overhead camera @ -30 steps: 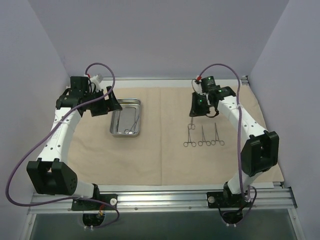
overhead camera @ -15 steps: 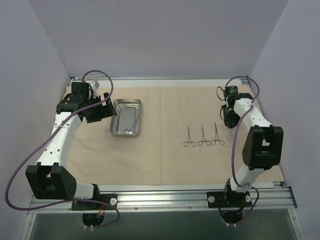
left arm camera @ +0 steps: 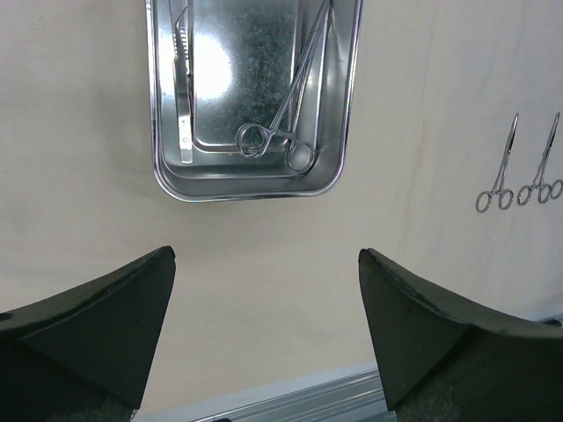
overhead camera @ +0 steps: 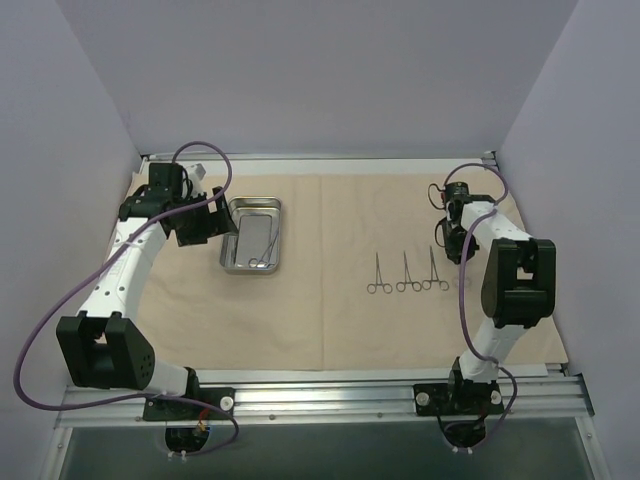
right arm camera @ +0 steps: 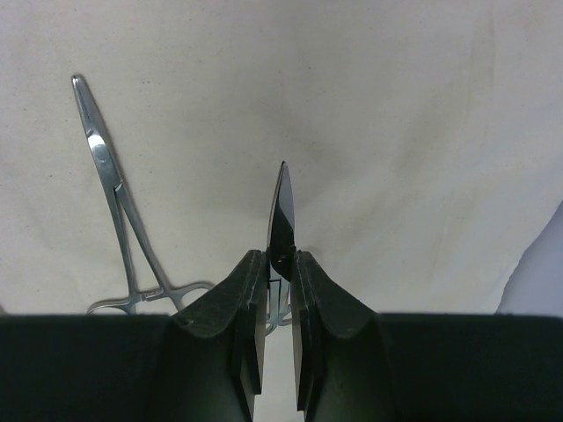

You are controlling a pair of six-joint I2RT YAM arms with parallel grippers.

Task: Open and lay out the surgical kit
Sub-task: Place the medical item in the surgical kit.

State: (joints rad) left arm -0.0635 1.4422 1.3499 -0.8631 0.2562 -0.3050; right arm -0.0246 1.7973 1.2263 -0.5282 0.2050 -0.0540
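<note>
Beige cloth wrap (overhead camera: 330, 310) covers the desk (overhead camera: 350, 166) between lavender walls (overhead camera: 320, 80).
Steel tray (overhead camera: 225, 266) left, three forceps (overhead camera: 405, 272) right; left gripper (left arm camera: 266, 264) jaws wide, right gripper (right arm camera: 280, 259) jaws pinch a slim instrument (right arm camera: 281, 207).

Large cloth wrap (overhead camera: 340, 320), plain beige; on it a shiny silver rectangular steel tray (left arm camera: 255, 70) and thin silver ring-handled forceps (overhead camera: 405, 270).
</note>
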